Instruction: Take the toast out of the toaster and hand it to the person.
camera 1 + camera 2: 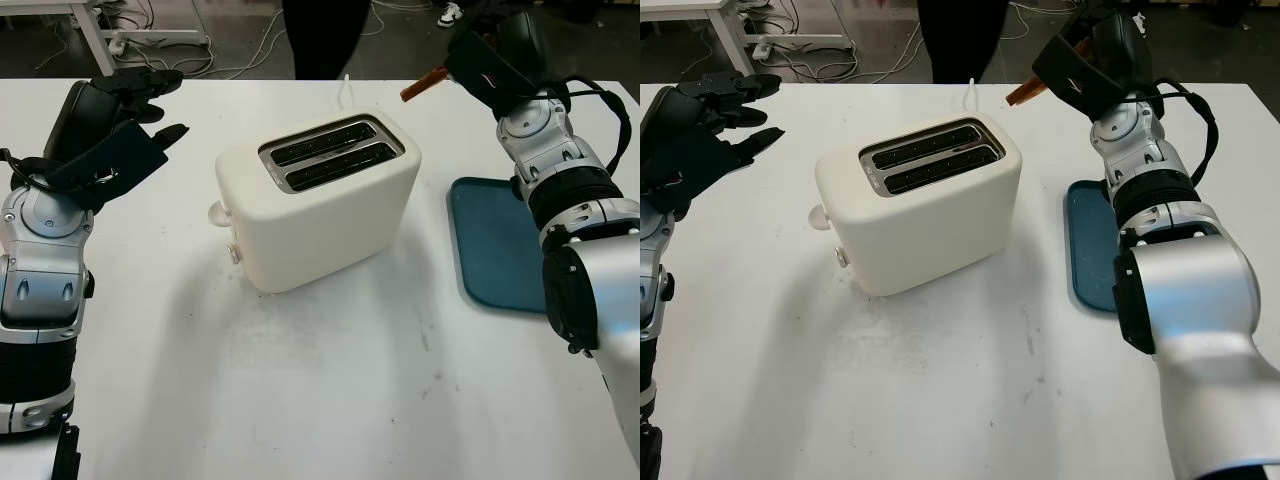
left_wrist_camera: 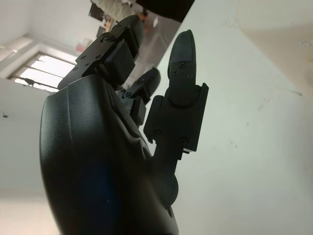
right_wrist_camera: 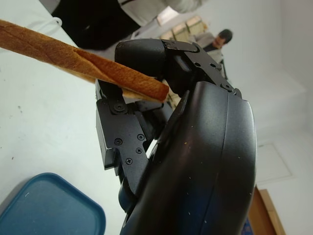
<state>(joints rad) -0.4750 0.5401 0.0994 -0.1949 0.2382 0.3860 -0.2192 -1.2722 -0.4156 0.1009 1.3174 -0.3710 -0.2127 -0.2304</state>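
Nearest me, a white counter [image 1: 330,400]. At its middle sits a cream two-slot toaster [image 1: 318,200], slots empty; a blue tray [image 1: 495,245] lies to its right. My left hand [image 1: 125,120] hovers open at the left. Farther back, my right hand [image 1: 490,60] pinches the toast [image 1: 425,84] toward the person [image 1: 320,35]. I judge that thin grip could slip, dropping it.

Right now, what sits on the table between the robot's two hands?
In the left eye view, the white toaster stands between the open left hand and the right hand, which holds the toast.
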